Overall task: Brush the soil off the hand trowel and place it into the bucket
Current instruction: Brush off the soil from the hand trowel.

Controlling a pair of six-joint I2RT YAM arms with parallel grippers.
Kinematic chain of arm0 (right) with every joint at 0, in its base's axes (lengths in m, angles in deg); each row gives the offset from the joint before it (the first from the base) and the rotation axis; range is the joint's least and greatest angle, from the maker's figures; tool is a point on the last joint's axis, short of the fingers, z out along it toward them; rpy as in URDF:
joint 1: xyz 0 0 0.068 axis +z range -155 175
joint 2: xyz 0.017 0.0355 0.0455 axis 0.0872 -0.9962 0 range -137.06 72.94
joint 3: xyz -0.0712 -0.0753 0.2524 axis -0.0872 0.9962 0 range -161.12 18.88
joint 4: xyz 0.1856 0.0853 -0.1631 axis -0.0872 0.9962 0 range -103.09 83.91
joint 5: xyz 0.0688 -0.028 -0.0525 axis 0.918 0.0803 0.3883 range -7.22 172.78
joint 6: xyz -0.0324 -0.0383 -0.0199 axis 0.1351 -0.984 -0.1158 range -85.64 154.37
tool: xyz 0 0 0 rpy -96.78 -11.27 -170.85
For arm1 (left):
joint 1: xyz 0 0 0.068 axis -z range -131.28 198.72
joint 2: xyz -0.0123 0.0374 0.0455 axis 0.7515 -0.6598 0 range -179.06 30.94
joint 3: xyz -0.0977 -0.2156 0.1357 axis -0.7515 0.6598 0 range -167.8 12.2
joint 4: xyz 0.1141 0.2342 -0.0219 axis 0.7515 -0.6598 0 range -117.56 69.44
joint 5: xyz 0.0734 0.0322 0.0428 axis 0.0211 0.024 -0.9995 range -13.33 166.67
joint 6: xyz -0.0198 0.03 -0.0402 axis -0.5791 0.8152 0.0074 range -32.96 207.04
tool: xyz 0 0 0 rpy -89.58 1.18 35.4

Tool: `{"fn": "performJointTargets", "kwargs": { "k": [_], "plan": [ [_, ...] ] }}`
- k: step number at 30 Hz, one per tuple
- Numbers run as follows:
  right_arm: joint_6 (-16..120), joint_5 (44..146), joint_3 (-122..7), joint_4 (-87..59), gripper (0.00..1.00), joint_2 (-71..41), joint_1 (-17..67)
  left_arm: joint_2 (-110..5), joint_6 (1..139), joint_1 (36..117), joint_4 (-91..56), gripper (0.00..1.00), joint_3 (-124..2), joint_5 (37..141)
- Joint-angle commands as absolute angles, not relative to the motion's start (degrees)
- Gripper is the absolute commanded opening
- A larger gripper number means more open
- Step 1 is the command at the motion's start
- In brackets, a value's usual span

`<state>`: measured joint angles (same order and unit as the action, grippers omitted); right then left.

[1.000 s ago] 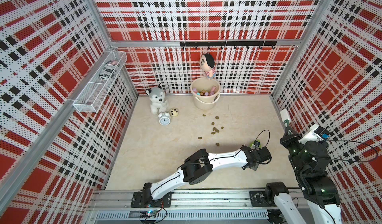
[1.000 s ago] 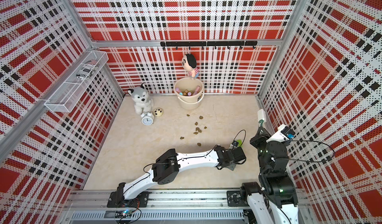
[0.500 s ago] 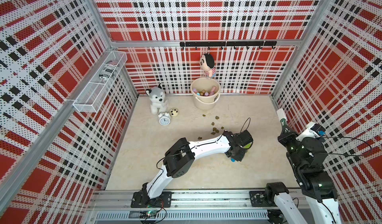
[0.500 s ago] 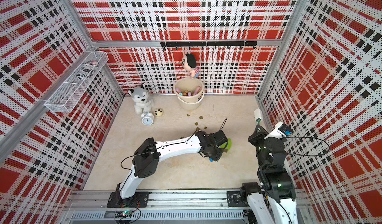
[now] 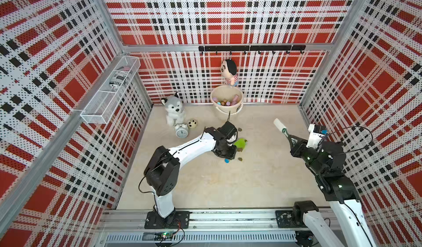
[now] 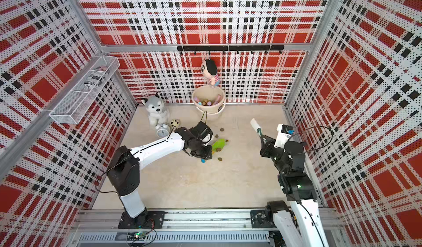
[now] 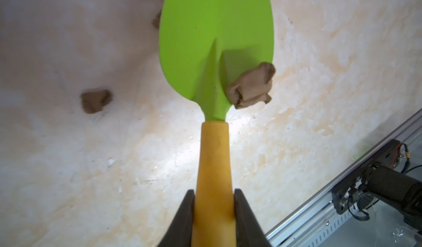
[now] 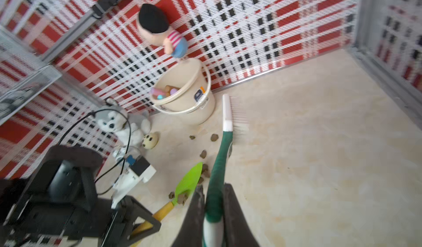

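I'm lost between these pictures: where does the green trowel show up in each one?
Top view: trowel mid-floor, green blade poking out past the left arm's end.
Top view: trowel likewise mid-floor, same pose.
Left wrist: trowel fills the middle, yellow handle clamped in the left gripper.
Right wrist: trowel just beside the brush's green handle.
Shared landmark: the brown soil lump at the blade's handle end.

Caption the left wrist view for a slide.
Left gripper shut on the hand trowel, a soil lump at its green blade's edge.

No legible text anywhere. Dark label (image 8: pixel 198 97) on the bucket (image 8: pixel 182 113): blurred. Can (image 5: pixel 118 78) print and alarm clock (image 5: pixel 181 132) dial: too small to read.
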<state>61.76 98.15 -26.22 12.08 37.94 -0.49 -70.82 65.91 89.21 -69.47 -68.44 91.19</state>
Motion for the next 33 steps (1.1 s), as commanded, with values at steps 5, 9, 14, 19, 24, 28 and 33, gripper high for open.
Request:
{"fn": "performJointTargets", "kwargs": {
  "k": [5, 9, 14, 19, 24, 28, 33],
  "plan": [
    [63.4, 125.2, -22.0, -4.3, 0.00, 33.7, 0.4, -63.7, 70.8, 82.5, -71.4, 0.00, -65.1, 94.1],
    [65.7, 125.3, -20.2, -10.2, 0.00, 30.4, 6.8, -62.3, 71.5, 80.8, -72.1, 0.00, -63.6, 94.0],
    [64.5, 119.0, -20.7, -9.9, 0.00, 23.6, 15.7, -60.9, 71.4, 80.5, -72.3, 0.00, -62.9, 94.0],
    [69.3, 116.5, -19.1, -17.6, 0.00, 17.6, 19.9, -60.1, 70.7, 80.6, -72.3, 0.00, -62.6, 94.0],
    [68.6, 113.0, -19.8, -19.6, 0.00, 11.9, 23.8, -59.2, 70.2, 80.6, -71.9, 0.00, -62.0, 94.1],
    [68.5, 112.6, -20.0, -20.4, 0.00, 9.3, 24.3, -58.6, 69.9, 80.7, -72.0, 0.00, -61.6, 94.2],
    [68.2, 110.3, -19.6, -19.5, 0.00, 8.6, 24.4, -57.9, 69.6, 80.7, -71.9, 0.00, -61.3, 93.8]
  ]
}}
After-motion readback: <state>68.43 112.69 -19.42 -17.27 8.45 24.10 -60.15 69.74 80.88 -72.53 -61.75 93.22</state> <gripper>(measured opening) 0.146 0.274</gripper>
